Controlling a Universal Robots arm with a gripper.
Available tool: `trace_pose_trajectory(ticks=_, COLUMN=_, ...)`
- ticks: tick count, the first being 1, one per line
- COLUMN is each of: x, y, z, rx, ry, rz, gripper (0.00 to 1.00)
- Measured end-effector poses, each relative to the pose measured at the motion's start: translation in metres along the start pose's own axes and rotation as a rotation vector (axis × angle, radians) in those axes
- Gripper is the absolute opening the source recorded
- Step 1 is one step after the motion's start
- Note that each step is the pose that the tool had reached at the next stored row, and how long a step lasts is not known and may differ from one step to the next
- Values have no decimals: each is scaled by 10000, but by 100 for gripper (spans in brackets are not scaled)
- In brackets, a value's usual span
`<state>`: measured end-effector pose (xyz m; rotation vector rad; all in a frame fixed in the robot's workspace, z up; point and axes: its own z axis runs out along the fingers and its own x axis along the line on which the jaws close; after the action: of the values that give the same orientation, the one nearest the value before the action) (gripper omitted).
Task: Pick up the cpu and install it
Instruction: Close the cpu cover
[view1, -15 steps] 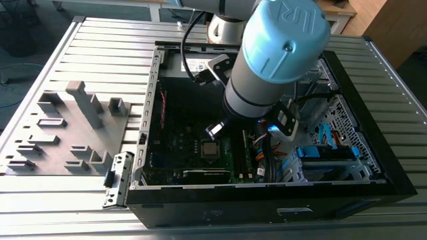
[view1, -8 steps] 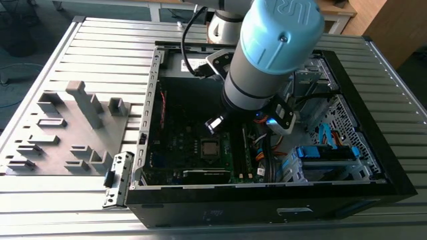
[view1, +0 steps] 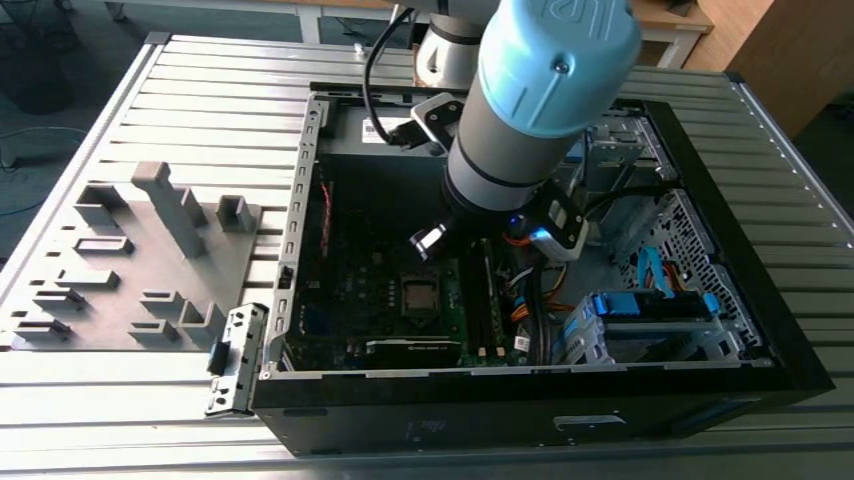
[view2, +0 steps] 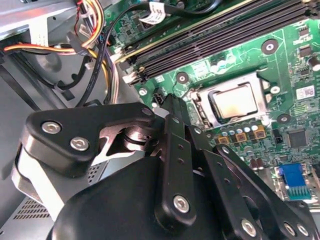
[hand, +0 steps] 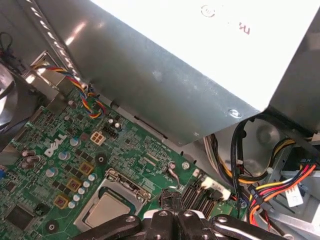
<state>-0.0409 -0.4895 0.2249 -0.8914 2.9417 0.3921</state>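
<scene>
The cpu (view2: 232, 101) is lying flat in its socket on the green board (view2: 280, 65), its dull silver face showing in both wrist views (hand: 106, 210). In the exterior view it is appearing as a small pale square (view1: 422, 294) low inside the open computer case (view1: 694, 395), just below the arm's wrist.

The claw (view2: 172, 102) is hanging over the board just beside the socket, not touching the cpu and carrying nothing. In the second wrist view its black fingers (view2: 175, 145) are looking pressed together, the tips meeting at a point near the socket's corner. The first wrist view is catching the same tips (hand: 171, 200) from the other side, close to the socket's metal frame (hand: 125, 182).

The second wrist view is also showing long black memory slots (view2: 220, 37) running beyond the socket, a blue connector (view2: 294, 182) on the side away from them, and a bundle of yellow, red and black wires (view2: 95, 30) by the case wall. The first wrist view is instead showing the large grey power-supply box (hand: 165, 90) looming over the board, with coloured wires (hand: 280, 185) trailing from it.

The exterior view is giving the wider setting: the case is lying on its side on a ribbed metal desk (view1: 160, 420), and a grey tray (view1: 127, 265) of moulded holders is sitting well apart from the cpu, at the exterior view's left of the case.
</scene>
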Motion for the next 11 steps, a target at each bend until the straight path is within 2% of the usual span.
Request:
trace_pose_trajectory(ticks=8, x=-6, y=9, z=5, rx=0, ry=0, rz=0, gripper=11)
trace_pose_trajectory(ticks=11, x=16, y=20, z=5, rx=5, ry=-7, rz=-1, gripper=11)
